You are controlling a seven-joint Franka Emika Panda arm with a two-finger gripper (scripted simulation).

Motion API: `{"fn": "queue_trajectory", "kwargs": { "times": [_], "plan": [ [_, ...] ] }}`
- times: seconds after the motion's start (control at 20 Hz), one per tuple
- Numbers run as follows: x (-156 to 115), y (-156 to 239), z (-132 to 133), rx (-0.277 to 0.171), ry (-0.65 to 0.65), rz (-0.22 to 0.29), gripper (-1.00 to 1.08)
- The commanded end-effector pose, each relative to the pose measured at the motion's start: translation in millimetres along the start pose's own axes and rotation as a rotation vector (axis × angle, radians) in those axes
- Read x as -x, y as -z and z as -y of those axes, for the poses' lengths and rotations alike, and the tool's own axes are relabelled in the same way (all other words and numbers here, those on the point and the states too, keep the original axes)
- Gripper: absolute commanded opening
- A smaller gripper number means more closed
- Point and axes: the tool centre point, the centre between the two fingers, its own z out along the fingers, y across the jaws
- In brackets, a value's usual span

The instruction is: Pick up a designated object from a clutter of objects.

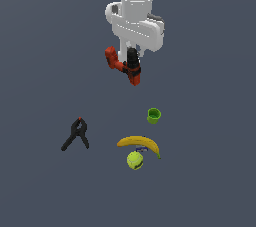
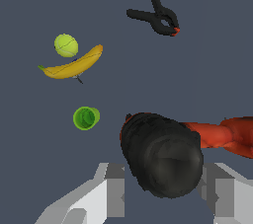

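Note:
The red and black drill hangs under my gripper, which is shut on its black body. In the wrist view the drill's black end fills the space between my two grey fingers, and its red part sticks out to one side. The drill looks lifted, with the other objects small and far below it. The rest of the clutter lies apart from it: a black spring clamp, a yellow banana, a yellow-green tennis ball and a small green cup.
The clamp, banana, tennis ball and cup also show in the wrist view, spread over the flat dark grey ground. The banana and ball lie touching or nearly so. The white arm rises above the drill.

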Motion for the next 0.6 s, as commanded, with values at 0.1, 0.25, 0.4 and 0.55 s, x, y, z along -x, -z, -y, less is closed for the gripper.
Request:
{"fn": "queue_trajectory", "kwargs": {
  "times": [0.1,0.25,0.4,0.55],
  "plan": [
    [1.1,12.9,3.7,-0.004,0.000,-0.003,-1.00],
    [1.0,14.3,4.4,-0.005,0.000,-0.003,-1.00],
    [0.9,11.7,3.2,0.000,0.000,0.001,-1.00],
    [-2.8,16.1,3.1,0.000,0.000,0.001,-1.00]
  ]
}}
